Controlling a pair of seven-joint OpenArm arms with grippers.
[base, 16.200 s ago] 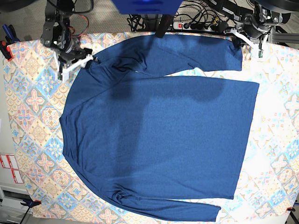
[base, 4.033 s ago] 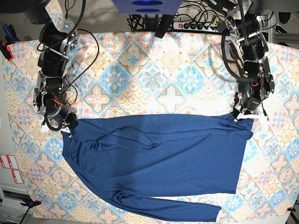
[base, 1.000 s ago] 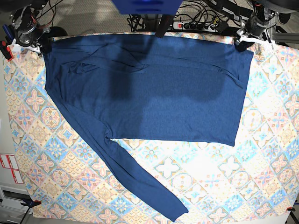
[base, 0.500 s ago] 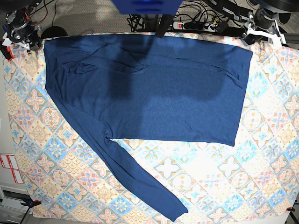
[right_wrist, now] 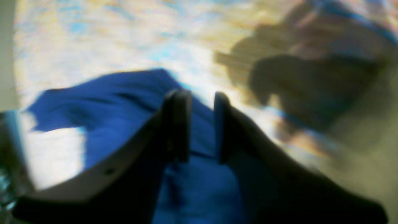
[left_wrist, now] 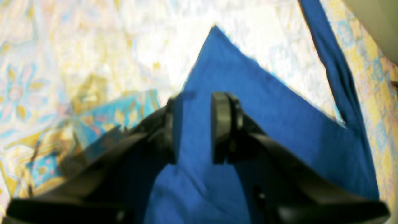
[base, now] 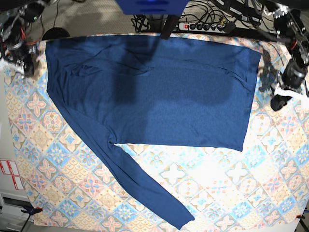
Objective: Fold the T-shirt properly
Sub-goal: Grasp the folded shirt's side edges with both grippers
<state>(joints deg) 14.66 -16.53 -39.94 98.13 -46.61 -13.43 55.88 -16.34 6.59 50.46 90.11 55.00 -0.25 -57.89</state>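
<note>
Seeing one shirt (base: 159, 92) flat on the counter (base: 270, 183), sleeve toward 6 o'clock; my two grippers, left (base: 281, 99) and right (base: 21, 60), both released.

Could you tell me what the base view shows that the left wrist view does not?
Only the base view shows the whole T-shirt spread out, one long sleeve trailing toward the near edge, and the right gripper. Only the left wrist view shows the left gripper close up, its fingers standing apart over a shirt corner. Both show the blue shirt on the patterned cloth.
</note>
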